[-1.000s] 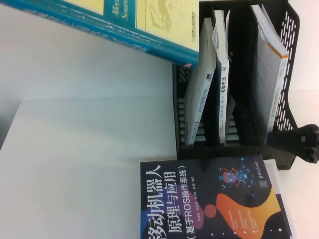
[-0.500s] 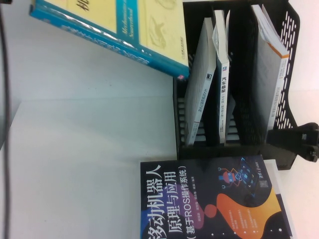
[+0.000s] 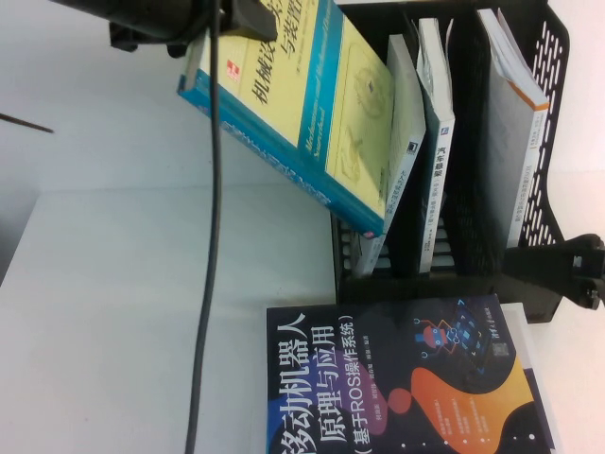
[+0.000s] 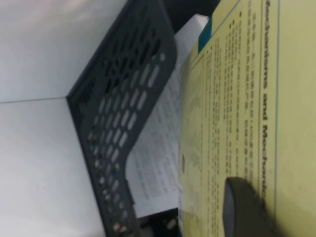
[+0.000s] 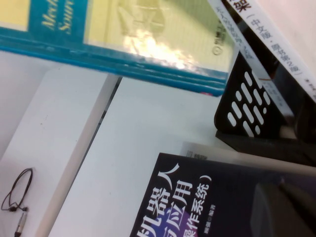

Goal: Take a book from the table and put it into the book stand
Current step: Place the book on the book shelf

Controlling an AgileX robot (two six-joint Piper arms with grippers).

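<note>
The book, pale yellow-green with a teal spine, hangs tilted in the air, held at its upper end by my left gripper, which is shut on it. Its lower corner sits at the mouth of the leftmost compartment of the black book stand, against a white-spined book. In the left wrist view one dark finger presses on the book's cover beside the stand's perforated wall. My right gripper is parked at the stand's near right corner, above the table.
A dark navy book lies flat on the table in front of the stand; it also shows in the right wrist view. Thin books stand in other compartments. A black cable hangs from the left arm.
The book has swung down and to the right and tilted more steeply, its lower corner now at the stand's leftmost compartment. The left arm and its cable have come into the high view.
</note>
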